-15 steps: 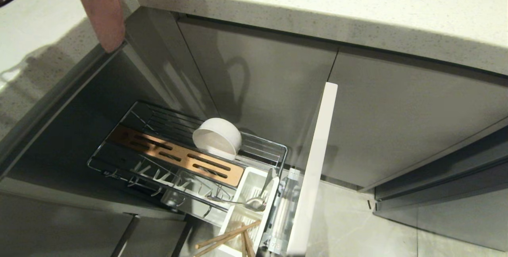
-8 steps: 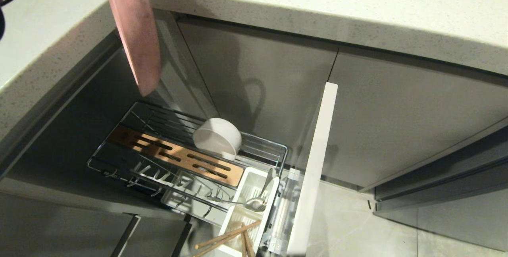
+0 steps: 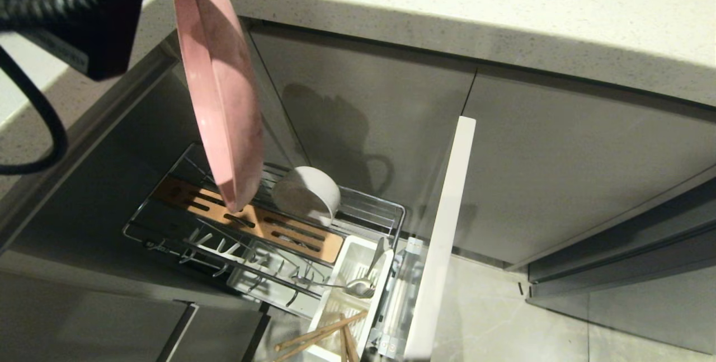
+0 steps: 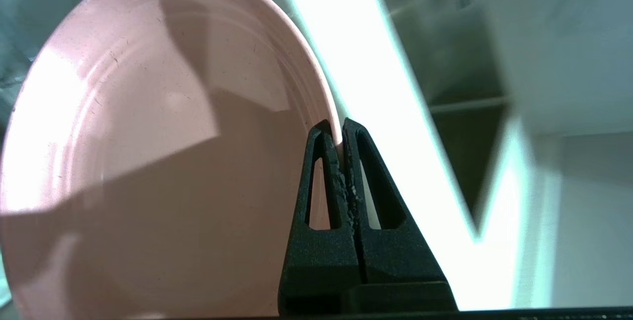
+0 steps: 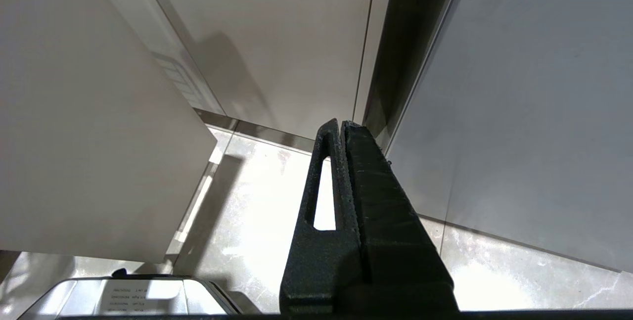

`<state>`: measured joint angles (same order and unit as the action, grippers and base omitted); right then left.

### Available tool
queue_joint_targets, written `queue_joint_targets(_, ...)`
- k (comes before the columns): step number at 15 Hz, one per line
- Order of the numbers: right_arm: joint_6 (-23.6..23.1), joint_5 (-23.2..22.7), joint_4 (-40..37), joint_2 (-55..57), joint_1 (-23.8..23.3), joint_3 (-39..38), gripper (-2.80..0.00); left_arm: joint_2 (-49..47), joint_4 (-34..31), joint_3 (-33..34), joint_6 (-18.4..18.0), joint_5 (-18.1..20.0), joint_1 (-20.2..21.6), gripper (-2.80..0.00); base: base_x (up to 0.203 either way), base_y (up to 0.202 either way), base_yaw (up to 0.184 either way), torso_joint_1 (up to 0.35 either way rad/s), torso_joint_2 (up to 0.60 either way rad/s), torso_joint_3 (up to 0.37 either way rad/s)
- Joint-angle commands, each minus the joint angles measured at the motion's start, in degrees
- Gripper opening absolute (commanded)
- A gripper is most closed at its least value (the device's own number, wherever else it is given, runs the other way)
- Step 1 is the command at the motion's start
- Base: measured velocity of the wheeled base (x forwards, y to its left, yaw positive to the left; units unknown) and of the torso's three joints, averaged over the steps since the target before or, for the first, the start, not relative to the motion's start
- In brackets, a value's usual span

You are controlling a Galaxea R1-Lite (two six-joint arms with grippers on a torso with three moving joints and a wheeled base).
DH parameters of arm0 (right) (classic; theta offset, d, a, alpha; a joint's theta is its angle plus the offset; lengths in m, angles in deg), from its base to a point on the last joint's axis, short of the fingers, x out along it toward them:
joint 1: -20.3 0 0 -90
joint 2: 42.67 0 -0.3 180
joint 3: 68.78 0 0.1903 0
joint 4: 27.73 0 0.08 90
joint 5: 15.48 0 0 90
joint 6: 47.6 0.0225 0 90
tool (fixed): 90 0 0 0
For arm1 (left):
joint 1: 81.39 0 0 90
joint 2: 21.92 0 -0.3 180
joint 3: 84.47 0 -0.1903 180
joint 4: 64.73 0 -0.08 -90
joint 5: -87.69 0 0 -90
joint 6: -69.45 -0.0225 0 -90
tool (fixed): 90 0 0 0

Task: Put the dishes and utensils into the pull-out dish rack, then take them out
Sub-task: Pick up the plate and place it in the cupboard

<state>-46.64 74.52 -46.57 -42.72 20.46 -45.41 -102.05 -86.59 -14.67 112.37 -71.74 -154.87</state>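
Black left gripper [image 4: 341,129] clenched on pale-pink plate [image 3: 221,88] rim, holding it edge-down above wooden slotted strip [image 3: 251,221], likely so it slips upright into slot. Off-white bowl [image 3: 307,194] just behind strip; spoon [image 3: 335,285], chopsticks [image 3: 319,335] in white caddy [image 3: 349,272]. Right gripper [image 5: 341,124] closed, empty, parked.

Plate [image 4: 148,161]: pale pink, fills the frame's left
Left gripper [image 4: 341,134]: lower centre, black fingers pinching the plate's rim
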Motion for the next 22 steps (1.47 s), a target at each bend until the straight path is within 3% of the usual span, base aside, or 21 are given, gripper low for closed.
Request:
queue_joint_targets(1,0.00,0.00,0.04,0.05,0.02,-1.49,-2.80,2.33,0.08,7.28,2.18,-0.77,0.07,-2.80,0.000,0.000,0.000,0.000,0.00,0.000)
queue_joint_targets(4,0.00,0.00,0.04,0.05,0.02,-1.52,-2.80,3.83,0.08,12.44,6.93,-2.03,0.13,-2.80,0.000,0.000,0.000,0.000,0.00,0.000)
queue_joint_targets(7,0.00,0.00,0.04,0.05,0.02,-1.49,-2.80,3.97,0.10,15.06,9.40,-2.17,1.27,-2.80,0.000,0.000,0.000,0.000,0.00,0.000)
queue_joint_targets(12,0.00,0.00,0.04,0.05,0.02,-1.50,-2.80,5.89,5.65,22.26,15.30,-1.77,12.51,-2.80,0.000,0.000,0.000,0.000,0.00,0.000)
queue_joint_targets(16,0.00,0.00,0.04,0.05,0.02,-1.50,-2.80,8.12,7.73,24.59,16.36,-0.46,12.84,-2.80,0.000,0.000,0.000,0.000,0.00,0.000)
queue_joint_targets(22,0.00,0.00,0.04,0.05,0.02,-1.49,-2.80,8.28,7.29,28.36,24.03,1.76,12.77,-2.80,0.000,0.000,0.000,0.000,0.00,0.000)
